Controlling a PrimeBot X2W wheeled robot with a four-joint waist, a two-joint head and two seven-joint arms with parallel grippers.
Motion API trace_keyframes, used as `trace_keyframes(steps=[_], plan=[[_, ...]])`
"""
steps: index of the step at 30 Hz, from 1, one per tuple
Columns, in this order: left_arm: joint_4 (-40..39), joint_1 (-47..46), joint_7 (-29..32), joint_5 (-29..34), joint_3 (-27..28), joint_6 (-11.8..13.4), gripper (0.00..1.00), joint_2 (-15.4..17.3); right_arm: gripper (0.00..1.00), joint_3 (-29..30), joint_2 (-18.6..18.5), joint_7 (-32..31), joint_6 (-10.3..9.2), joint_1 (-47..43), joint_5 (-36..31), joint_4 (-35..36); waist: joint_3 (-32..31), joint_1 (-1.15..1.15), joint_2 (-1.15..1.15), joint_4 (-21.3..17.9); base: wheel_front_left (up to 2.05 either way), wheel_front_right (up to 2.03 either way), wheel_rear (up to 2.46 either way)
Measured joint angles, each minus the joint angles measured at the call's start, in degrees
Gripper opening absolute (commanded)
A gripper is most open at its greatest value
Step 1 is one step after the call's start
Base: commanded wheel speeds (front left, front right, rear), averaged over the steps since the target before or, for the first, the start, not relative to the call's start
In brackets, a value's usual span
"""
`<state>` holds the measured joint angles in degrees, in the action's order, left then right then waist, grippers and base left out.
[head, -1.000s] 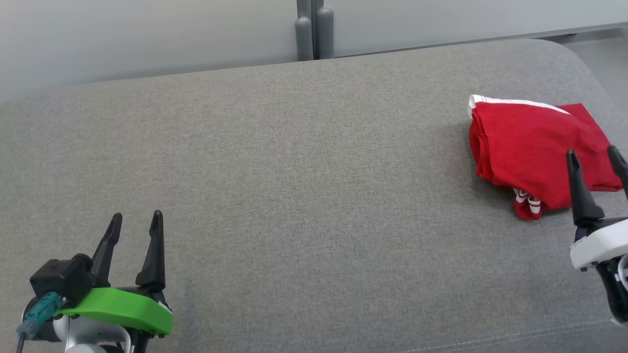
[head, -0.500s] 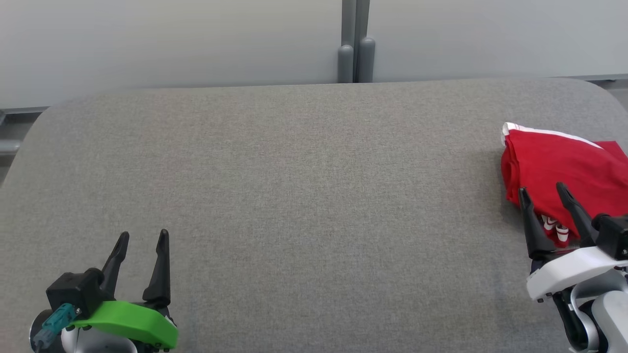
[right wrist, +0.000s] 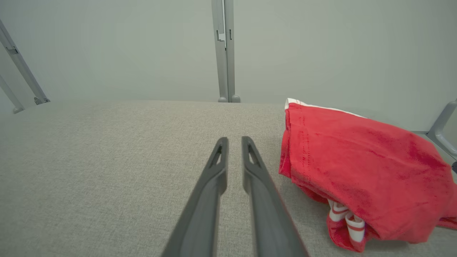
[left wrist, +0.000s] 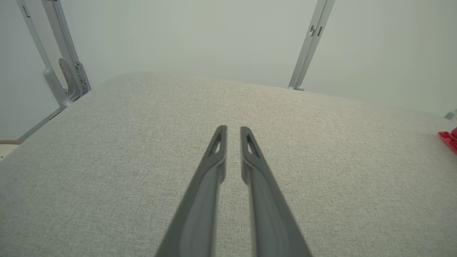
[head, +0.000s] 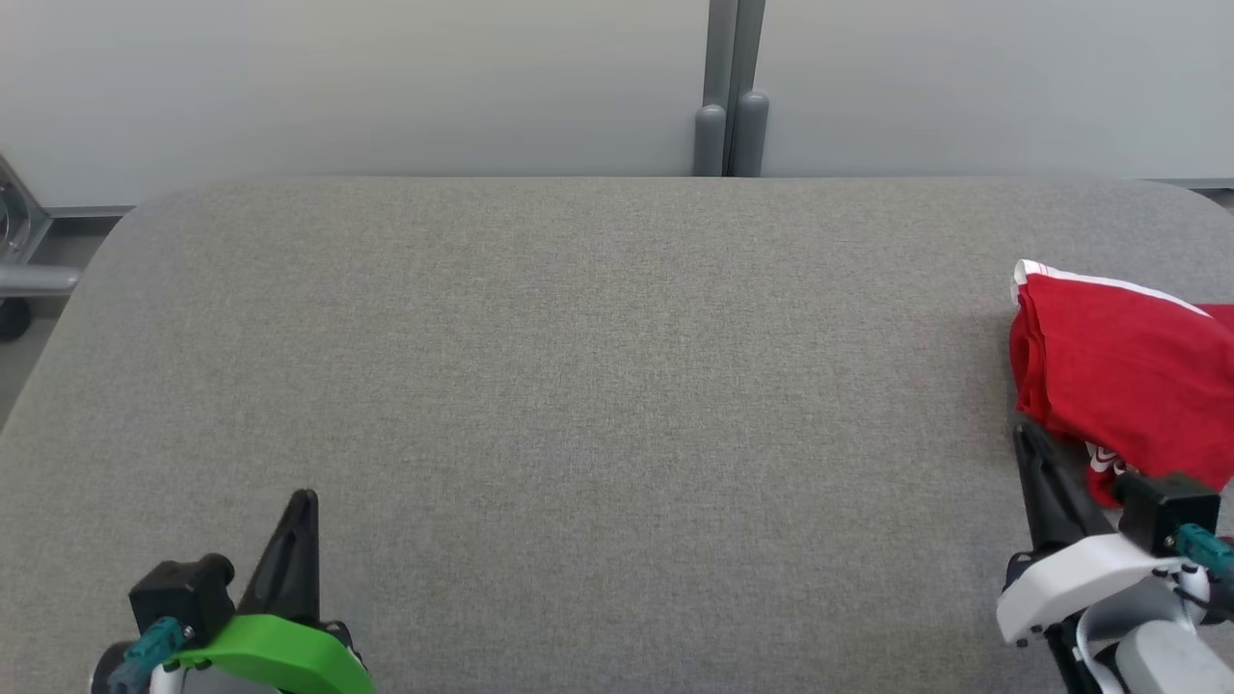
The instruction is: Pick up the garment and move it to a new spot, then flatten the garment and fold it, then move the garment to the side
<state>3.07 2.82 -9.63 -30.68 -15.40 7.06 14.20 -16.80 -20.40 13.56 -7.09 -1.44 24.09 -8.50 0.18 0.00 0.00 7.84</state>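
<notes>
A red garment [head: 1118, 366] with white trim lies folded at the far right of the grey cushioned surface [head: 617, 386]; it is also in the right wrist view [right wrist: 357, 167], and a sliver shows in the left wrist view [left wrist: 448, 137]. My right gripper [head: 1027, 434] sits at the garment's near left corner, beside it. Its jaws [right wrist: 232, 141] stand a narrow slit apart with nothing between them. My left gripper [head: 301, 501] is at the lower left, far from the garment. A thin gap [left wrist: 232, 130] separates its fingers, which hold nothing.
Two grey posts [head: 731, 116] stand against the pale wall behind the surface's far edge. A metal frame [head: 19, 251] shows past the rounded left corner. The garment is cut off by the head view's right edge.
The head camera has swung, shifting the whole picture. Both grippers' jaws have narrowed from wide apart to a thin slit. My right gripper now sits left of the garment instead of over it.
</notes>
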Motion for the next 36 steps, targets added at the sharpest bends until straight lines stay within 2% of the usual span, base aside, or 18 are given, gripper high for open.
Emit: trace_keyframes(steps=[5, 36], plan=[[2.0, 1.3, 0.1, -0.5, -1.0, 0.0, 0.0, -1.9, 0.0, -1.0, 2.7, -0.1, 0.09, -2.3, 0.4, -1.9, 0.0, 0.0, 0.0, 0.0, 0.0, 0.0, 0.0], [3.5, 1.2, 4.1, -19.2, 4.4, -3.2, 0.0, -4.4, 0.0, 5.4, 6.6, -5.1, 3.65, -1.9, 21.6, -1.8, 0.1, 0.0, 0.0, -2.5, 0.0, 0.0, 0.0]])
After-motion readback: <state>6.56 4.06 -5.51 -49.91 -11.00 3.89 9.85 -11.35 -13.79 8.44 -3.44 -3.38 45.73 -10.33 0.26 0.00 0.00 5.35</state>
